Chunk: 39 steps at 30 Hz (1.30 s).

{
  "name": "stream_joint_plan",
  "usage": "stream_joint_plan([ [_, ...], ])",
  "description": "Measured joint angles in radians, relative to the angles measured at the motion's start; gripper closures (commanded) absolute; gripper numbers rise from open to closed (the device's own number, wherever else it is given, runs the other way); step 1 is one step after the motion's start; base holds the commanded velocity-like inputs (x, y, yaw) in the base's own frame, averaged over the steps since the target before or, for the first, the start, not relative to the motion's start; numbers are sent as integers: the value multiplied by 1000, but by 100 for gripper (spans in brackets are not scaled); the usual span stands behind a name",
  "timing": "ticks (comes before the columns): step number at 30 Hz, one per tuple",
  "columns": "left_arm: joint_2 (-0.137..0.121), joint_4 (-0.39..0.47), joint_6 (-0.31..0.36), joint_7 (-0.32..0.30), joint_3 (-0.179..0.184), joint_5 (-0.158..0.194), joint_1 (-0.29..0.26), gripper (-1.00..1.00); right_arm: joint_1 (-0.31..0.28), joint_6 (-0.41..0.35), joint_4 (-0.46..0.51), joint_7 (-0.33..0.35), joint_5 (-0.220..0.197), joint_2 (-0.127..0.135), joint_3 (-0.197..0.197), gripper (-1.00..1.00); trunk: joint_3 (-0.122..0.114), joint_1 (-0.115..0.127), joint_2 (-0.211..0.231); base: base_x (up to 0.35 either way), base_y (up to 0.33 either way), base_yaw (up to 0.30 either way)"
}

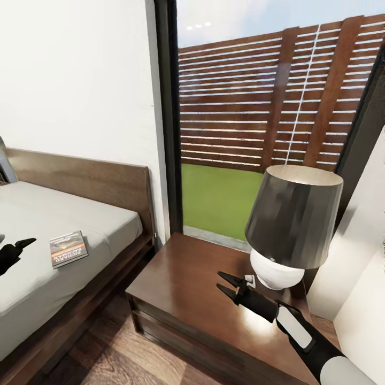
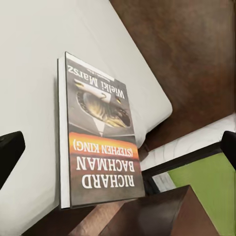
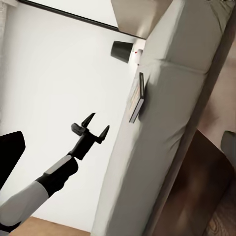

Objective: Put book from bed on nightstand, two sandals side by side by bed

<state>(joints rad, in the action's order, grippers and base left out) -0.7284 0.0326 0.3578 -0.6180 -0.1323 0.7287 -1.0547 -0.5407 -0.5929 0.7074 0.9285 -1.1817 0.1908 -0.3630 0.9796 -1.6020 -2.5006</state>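
Your left claw (image 3: 90,129) stands wide and empty above the bed (image 1: 32,214), near the book (image 1: 68,248), which lies flat close to the mattress edge. Your right claw (image 1: 229,286) hovers parted over the nightstand (image 1: 182,278) beside the lamp (image 1: 291,219). You're at the book pickup; next, lower and close on its cover. The left wrist view reads the title; the head view shows the nightstand top where it goes
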Motion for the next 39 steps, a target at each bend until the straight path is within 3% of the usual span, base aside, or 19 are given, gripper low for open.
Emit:
stream_joint_plan([
  [4,0,0,2,0,0,0,0,-100,0,0,0,0,0,-4,0,-100,-15,2,1,0,0,0],
  [8,-1,0,3,0,0,0,0,-100,0,0,0,0,-1,-8,0,-100,-28,17,29,0,0,0],
  [27,-2,-3,4,-10,1,2,0,-100,0,-3,0,2,2,-12,3,-100,-28,17,29,0,0,0],
  [33,-16,-16,25,-78,1,3,0,-100,0,-3,0,2,3,-12,3,-100,-28,17,29,0,0,0],
  [39,-43,-21,104,-194,2,5,0,-100,0,-3,0,2,3,-12,3,-100,-28,17,29,0,0,0],
])
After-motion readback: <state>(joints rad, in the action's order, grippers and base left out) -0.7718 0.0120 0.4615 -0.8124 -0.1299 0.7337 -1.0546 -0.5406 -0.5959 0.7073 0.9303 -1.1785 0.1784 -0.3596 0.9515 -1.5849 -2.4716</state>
